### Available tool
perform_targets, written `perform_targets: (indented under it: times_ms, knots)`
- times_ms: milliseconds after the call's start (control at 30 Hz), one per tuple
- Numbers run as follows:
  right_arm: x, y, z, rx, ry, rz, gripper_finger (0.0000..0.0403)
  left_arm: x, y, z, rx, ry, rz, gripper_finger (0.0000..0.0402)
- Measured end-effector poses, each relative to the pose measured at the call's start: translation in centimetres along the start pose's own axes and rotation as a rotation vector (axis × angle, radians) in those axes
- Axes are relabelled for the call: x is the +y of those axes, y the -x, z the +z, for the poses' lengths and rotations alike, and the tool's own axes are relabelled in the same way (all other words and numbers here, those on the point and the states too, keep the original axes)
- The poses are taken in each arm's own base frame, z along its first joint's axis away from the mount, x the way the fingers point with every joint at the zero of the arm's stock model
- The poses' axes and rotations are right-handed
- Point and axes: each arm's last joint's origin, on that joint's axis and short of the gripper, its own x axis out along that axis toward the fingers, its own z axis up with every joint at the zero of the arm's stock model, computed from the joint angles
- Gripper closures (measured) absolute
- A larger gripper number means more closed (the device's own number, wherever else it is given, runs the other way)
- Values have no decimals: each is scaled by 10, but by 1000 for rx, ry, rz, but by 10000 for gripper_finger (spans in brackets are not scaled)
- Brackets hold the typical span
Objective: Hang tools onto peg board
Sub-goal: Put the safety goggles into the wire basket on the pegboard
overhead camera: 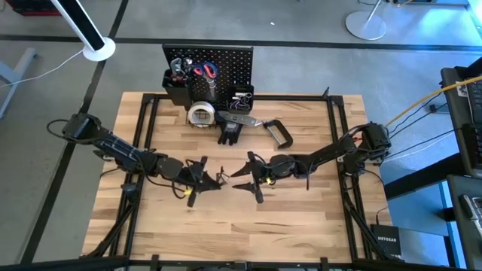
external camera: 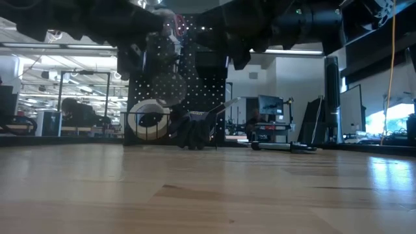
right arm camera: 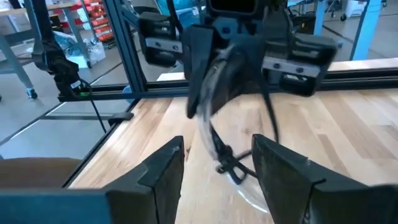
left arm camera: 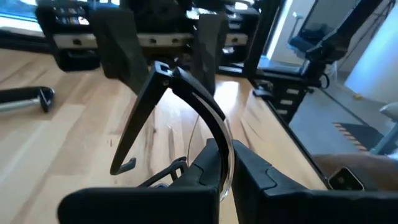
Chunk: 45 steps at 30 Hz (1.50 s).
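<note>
Over the middle of the wooden desk two arms meet: the left pincer is clenched on a pair of safety glasses, while the right pincer hangs released just beside them. One peg board stands at the far edge, with one tape roll, one black glove and one C-clamp at its foot. Grey floor surrounds the desk; monitors show in the room behind.
</note>
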Motion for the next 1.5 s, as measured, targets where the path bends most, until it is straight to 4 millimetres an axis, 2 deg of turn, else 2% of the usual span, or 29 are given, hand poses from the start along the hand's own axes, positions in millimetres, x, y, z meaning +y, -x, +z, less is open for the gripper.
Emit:
perform_targets:
  times_ms: [200,300,633,700,867,1000,1267,1500]
  knots:
    - [0,-17,-2,1,-1,12,214,5,-1,3,-21,-4,16,394]
    - [-1,-24,-7,22,-2,11,232,5,-1,3,-18,-7,17,396]
    - [-2,-25,-5,11,34,-20,378,10,-1,3,-14,-8,36,389]
    - [-2,-24,-4,2,46,-23,393,11,-1,3,-13,-13,32,388]
    - [-2,-24,-3,-12,83,-28,381,12,-1,4,-19,-27,42,379]
    - [-3,-24,-3,-12,115,-31,396,13,-1,4,-21,-65,54,360]
    - [-9,-24,0,-19,146,-77,398,33,1,6,13,-90,135,272]
    - [-6,-5,35,-72,215,-173,398,38,26,24,28,-220,172,224]
